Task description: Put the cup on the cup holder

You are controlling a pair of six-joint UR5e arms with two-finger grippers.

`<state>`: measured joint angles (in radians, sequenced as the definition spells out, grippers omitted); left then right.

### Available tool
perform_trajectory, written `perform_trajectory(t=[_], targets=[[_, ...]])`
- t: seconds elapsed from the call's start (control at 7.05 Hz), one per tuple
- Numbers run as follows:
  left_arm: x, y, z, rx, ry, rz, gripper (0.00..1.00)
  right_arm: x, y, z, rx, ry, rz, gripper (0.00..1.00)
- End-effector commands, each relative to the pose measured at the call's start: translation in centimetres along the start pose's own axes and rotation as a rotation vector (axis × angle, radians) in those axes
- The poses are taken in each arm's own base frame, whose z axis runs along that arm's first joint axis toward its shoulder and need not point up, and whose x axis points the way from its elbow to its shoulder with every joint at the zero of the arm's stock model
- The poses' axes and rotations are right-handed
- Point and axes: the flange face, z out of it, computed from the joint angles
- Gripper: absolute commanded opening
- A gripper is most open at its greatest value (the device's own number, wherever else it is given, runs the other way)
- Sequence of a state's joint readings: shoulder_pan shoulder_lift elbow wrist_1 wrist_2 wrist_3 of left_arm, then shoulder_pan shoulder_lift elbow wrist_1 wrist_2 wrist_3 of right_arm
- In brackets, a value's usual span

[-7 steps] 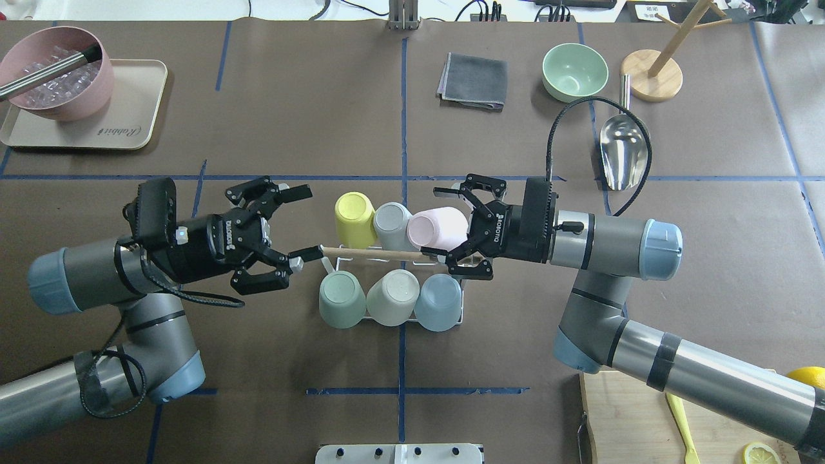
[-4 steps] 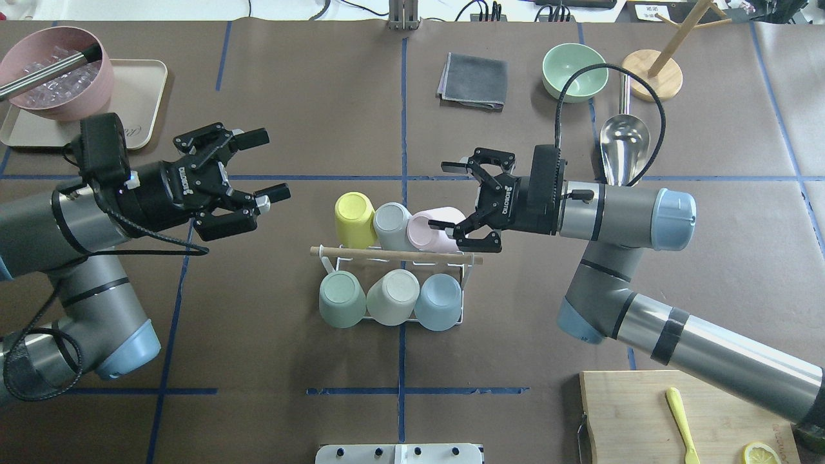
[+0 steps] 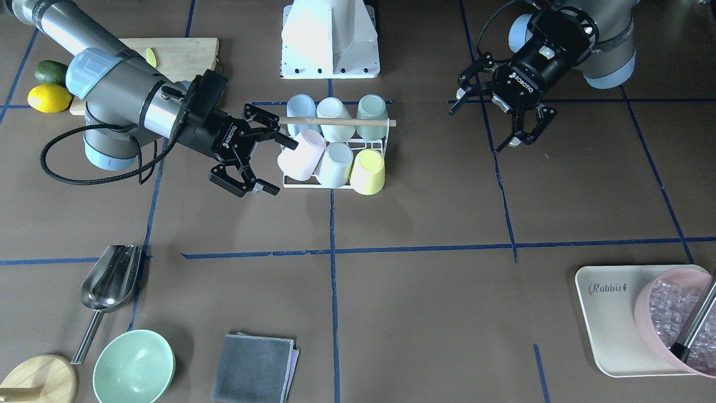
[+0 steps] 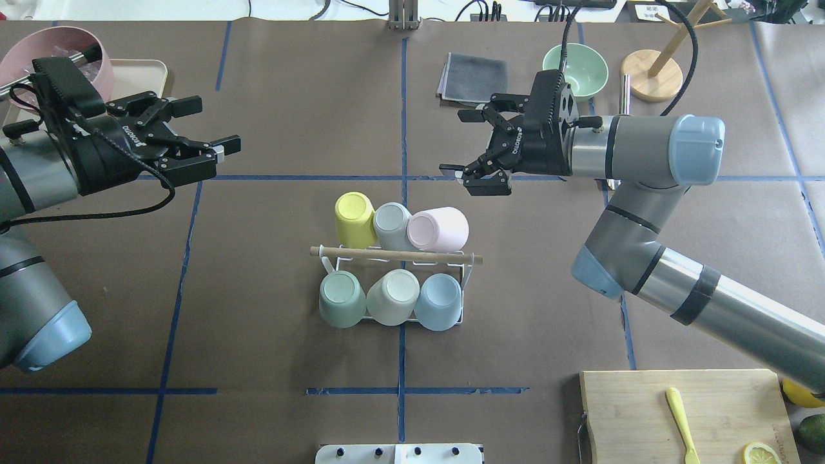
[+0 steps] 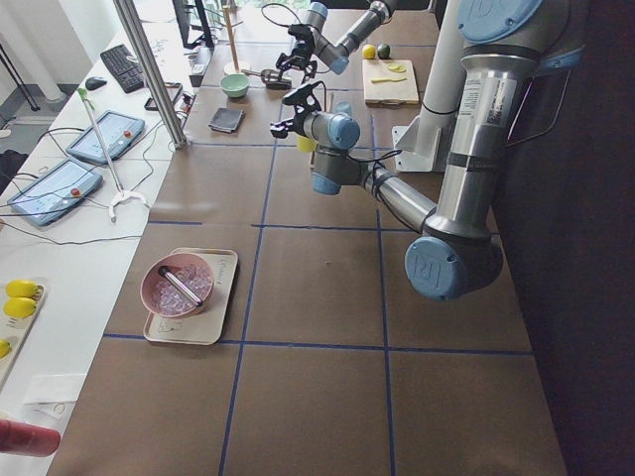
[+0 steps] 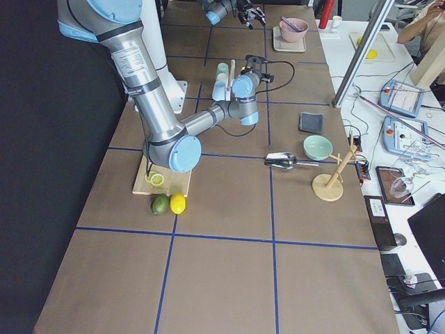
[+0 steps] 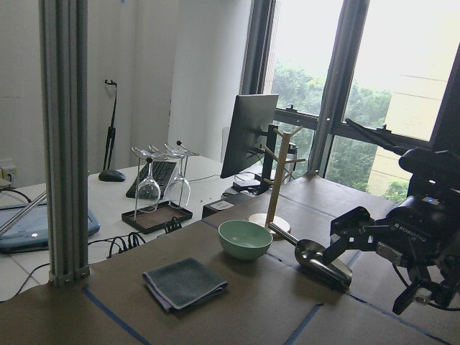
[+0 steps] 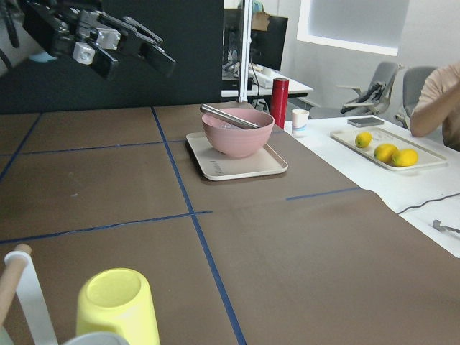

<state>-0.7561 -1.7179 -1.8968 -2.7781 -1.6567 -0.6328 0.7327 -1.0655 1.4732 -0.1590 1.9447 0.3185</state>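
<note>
The pink cup (image 4: 438, 229) lies tilted on the cup holder (image 4: 396, 255) beside five others. The left gripper (image 4: 216, 124) and right gripper (image 4: 459, 143) are both spread open and empty, so placement looks complete.

Six cups (image 4: 355, 219) are sitting on one cup holder (image 4: 387, 254). Two bowls (image 4: 575, 71), one tray (image 3: 607, 313), one metal scoop (image 3: 109, 282), one grey cloth (image 4: 472, 80), one cutting board (image 4: 631, 419), one whole lemon (image 3: 49, 98) and one avocado (image 3: 50, 71) are lying on the tabletop (image 3: 419, 212).
</note>
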Motion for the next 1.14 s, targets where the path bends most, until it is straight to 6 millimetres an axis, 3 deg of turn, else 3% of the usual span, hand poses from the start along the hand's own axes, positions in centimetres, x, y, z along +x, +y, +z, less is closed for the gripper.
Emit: perform_trajectory(t=[0.0,0.28,0.57,0.85,0.99], targets=[[-4.0,0.8,0.5,-0.228,-0.184,-0.026,1.0,1.9,-1.0,0.3,-0.205,0.064,0.082,1.0],[-6.1,2.5,0.3,-0.483,-0.149,-0.1,1.0,3.9,-0.6,0.1,-0.374,0.145,0.162,1.0],[-9.0,5.8,-1.9,-0.681,-0.15,-0.12,1.0,6.2,-0.2,-1.2,-0.555,0.222,0.26,1.0],[-17.0,7.3,-7.7,-0.901,-0.147,0.005,1.0,9.2,1.8,-2.6,-0.729,0.322,0.365,1.0],[-20.8,7.3,-10.6,-0.955,-0.218,-0.055,1.0,10.5,2.5,-3.5,-0.795,0.364,0.411,1.0]])
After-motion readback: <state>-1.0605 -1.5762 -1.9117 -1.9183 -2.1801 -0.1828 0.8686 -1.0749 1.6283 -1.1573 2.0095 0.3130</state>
